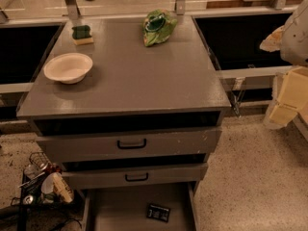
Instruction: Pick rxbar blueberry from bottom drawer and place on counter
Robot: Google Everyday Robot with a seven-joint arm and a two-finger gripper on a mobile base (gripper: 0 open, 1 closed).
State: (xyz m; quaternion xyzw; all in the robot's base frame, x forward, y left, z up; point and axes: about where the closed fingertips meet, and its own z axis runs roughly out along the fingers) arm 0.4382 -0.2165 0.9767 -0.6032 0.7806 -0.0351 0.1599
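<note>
The rxbar blueberry [158,212] is a small dark bar with pale print. It lies flat on the grey floor of the open bottom drawer [115,211], right of centre. The counter [139,76] is the broad grey top of the cabinet above it. My gripper [288,96] shows as pale cream blocks at the right edge of the view. It hangs beside the cabinet well over counter height, well above and to the right of the bar, and is not touching anything.
On the counter are a white bowl [68,67] at the left, a green-and-yellow sponge [82,34] at the back left and a green chip bag [158,27] at the back. Two shallower drawers [131,144] with black handles overhang the bottom drawer. A wire rack of dishes [41,179] stands on the floor at the left.
</note>
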